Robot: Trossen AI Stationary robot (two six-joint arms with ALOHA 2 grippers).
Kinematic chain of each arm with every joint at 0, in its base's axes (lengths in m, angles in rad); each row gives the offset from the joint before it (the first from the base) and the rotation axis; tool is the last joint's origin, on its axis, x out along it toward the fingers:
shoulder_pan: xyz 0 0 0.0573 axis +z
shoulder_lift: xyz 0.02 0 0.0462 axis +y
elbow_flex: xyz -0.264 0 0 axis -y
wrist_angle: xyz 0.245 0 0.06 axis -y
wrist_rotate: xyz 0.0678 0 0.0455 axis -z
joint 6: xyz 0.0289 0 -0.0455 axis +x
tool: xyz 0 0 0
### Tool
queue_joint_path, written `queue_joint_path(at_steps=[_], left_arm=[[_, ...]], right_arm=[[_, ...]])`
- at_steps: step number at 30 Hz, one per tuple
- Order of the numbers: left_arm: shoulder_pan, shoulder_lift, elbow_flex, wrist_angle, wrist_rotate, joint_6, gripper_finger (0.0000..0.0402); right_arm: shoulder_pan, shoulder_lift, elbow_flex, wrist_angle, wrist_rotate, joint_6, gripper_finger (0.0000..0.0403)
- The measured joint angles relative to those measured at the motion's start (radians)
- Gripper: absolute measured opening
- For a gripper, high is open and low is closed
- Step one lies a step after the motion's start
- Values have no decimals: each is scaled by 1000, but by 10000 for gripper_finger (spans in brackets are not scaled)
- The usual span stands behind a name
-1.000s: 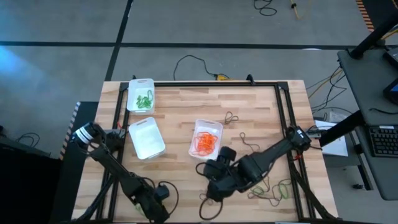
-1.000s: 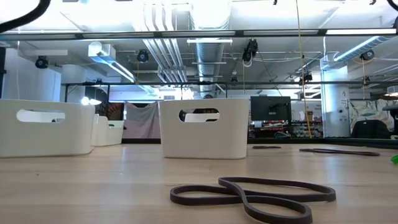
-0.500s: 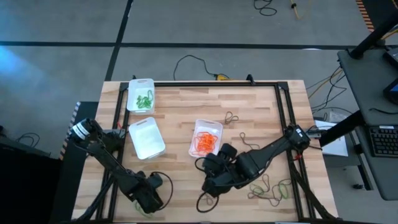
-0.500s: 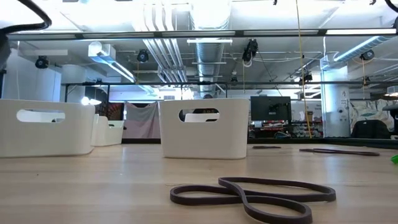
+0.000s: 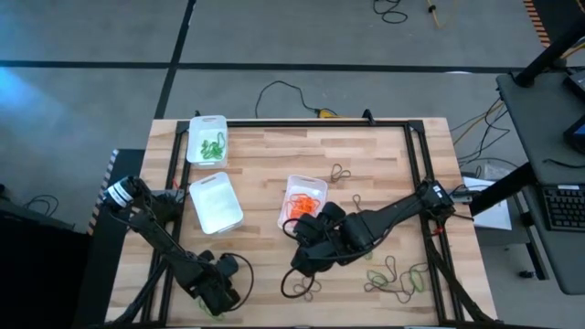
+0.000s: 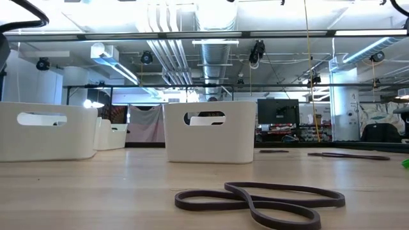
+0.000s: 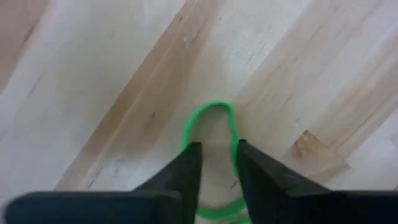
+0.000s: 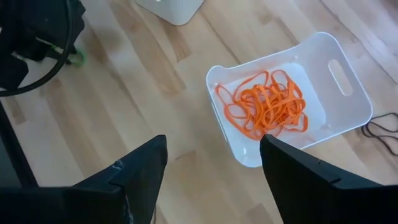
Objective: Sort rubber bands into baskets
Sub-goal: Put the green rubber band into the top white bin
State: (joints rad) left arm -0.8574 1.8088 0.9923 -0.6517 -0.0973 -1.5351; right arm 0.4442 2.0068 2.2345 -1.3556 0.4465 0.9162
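Left wrist view: I am lowering my left fingers (image 7: 217, 171) onto a green rubber band (image 7: 210, 134) lying flat on the table (image 7: 93, 81) at its near left edge; they are narrowly apart, straddling one side of the loop, not yet clamped. My right fingers (image 8: 211, 171) are hanging wide apart and empty beside the basket of orange bands (image 8: 348, 93). Next, I judge, I need to pinch, lift, and carry to the far-left basket holding green bands (image 5: 195, 137).

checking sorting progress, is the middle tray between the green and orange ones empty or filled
Empty: the high view shows the middle tray with a bare white floor, no rubber bands inside.
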Motion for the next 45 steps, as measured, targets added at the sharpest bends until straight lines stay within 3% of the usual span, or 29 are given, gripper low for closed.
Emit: queue_joint_path(at_steps=[4,10,15,17,26,34,40,45], left_arm=[[0,2,-1,10,-29,-16,11],[0,-25,29,-33,-49,-19,1],[12,-94,131,-182,-224,-4,0],[23,-113,165,-259,-243,6,0],[196,-184,341,-477,-306,131,0],[552,-323,403,-685,-313,377,0],[976,-436,341,-681,-315,693,0],[1347,-441,263,-552,-340,996,0]], right_arm=[[0,0,0,-1,0,-19,249],[3,-25,49,-49,-2,-26,243],[28,-75,117,-69,-1,-65,236],[50,-104,121,-63,-3,-80,233],[176,-180,117,-67,0,-115,233],[238,-176,117,-71,0,-172,233],[231,-174,113,-71,13,-202,233],[216,-174,113,-71,109,-242,233]])
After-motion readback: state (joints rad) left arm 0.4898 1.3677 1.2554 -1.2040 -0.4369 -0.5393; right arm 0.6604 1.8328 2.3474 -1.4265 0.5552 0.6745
